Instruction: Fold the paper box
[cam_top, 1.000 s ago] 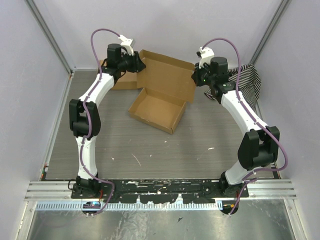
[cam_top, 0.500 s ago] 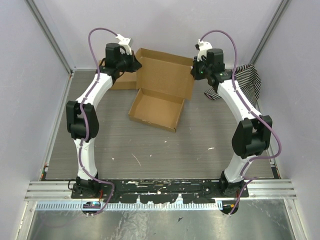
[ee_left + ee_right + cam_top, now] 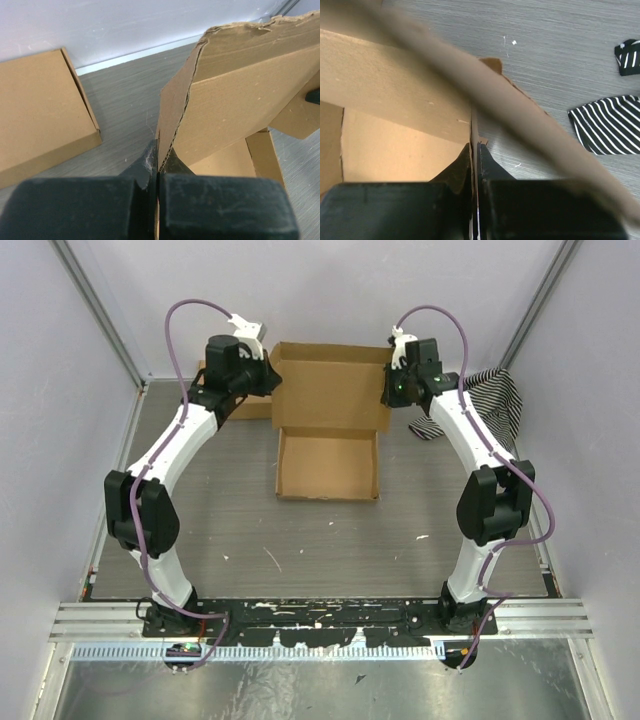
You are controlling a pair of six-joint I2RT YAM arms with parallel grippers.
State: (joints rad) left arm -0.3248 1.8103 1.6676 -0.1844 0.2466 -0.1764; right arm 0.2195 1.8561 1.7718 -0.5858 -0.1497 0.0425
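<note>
The paper box (image 3: 328,465) is held up above the grey tabletop (image 3: 250,530), in the middle and toward the far wall, squared to the tabletop's edges. Its shallow tray is open side up with its long axis running left to right. The lid panel rises from the tray's far edge and stands roughly upright, its inner face toward the arms.

The left gripper (image 3: 272,380) is closed on the lid's left edge, and the right gripper (image 3: 392,392) is closed on its right edge.

The overhead view gives this layout but not the grips themselves. The left wrist view shows both fingers pressed together with the corrugated edge pinched between them and the tray floor below. It also shows a second flat cardboard box (image 3: 40,110) lying to the left near the wall, which the left arm mostly hides from above. The right wrist view shows the same thin pinch on the cardboard, a blurred flap crossing close to the lens, and a black-and-white striped cloth (image 3: 610,125) on the tabletop to the right, apart from the box.
</note>
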